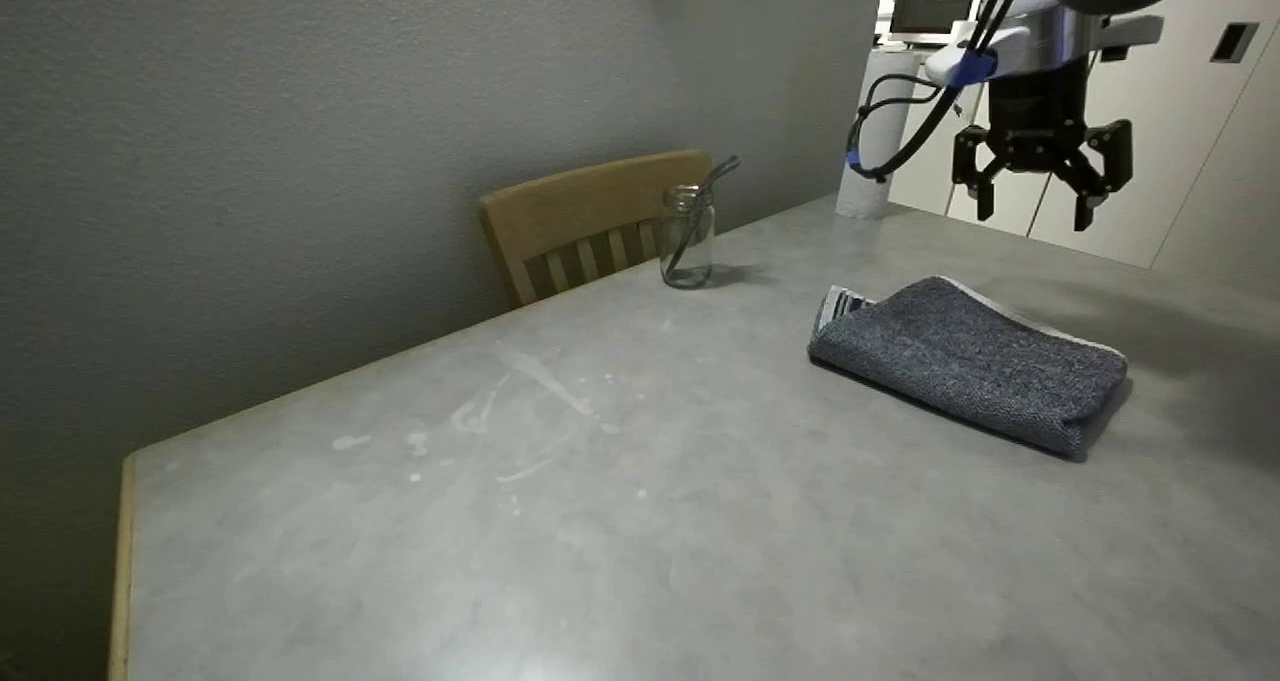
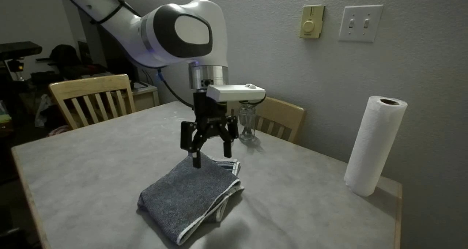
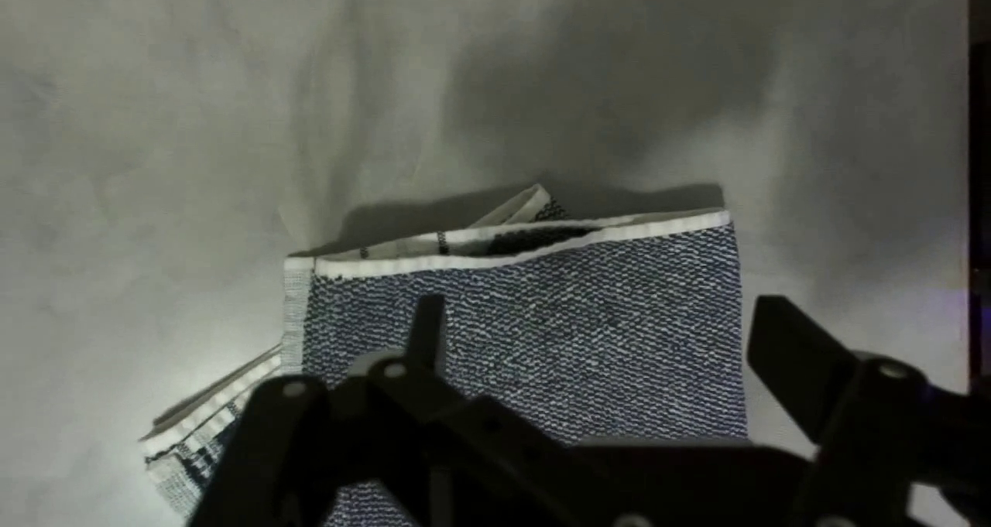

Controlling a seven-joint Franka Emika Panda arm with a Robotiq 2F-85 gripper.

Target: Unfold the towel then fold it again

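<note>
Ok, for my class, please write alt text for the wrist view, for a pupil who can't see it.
A folded, white-edged grey-blue towel lies on a grey table, seen from above. Dark robot fingers stand apart in the foreground, one seen against the towel, one past its right edge.

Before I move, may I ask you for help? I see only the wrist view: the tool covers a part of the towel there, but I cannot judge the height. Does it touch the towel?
Observer: No. An exterior view shows the tool above the towel, with a gap between them.
Operator: Thank you. Does anything else stand on the table, outside of my picture?
Observer: Yes. In both exterior views, a glass jar and a white paper roll stand on it, both apart from the towel.
</note>
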